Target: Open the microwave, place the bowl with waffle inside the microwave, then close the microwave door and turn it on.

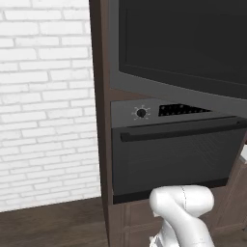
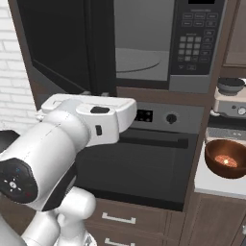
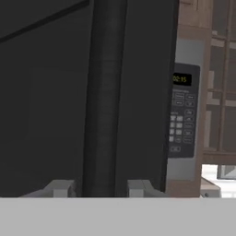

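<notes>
Tool point(image 3: 100, 188) w/ fingers spread wide, straddling handle of wide black-glass microwave door point(image 3: 106, 92), which stands swung open. Dark grey built-in microwave point(image 2: 158, 45) cavity beyond; brown bowl w/ waffle point(image 2: 226, 159) on surface, far right of tool.

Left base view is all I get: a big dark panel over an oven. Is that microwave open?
Observer: Yes. The door stands open to the left, and the right base view shows the cavity with its turntable.
Visitor: Where's the bowl?
Observer: The bowl sits on the counter right of the oven, outside the microwave. It holds something orange.
Visitor: And the gripper?
Observer: In the hand view the gripper has a fingertip on each side of the door's upright handle. I cannot tell whether it presses.
</notes>
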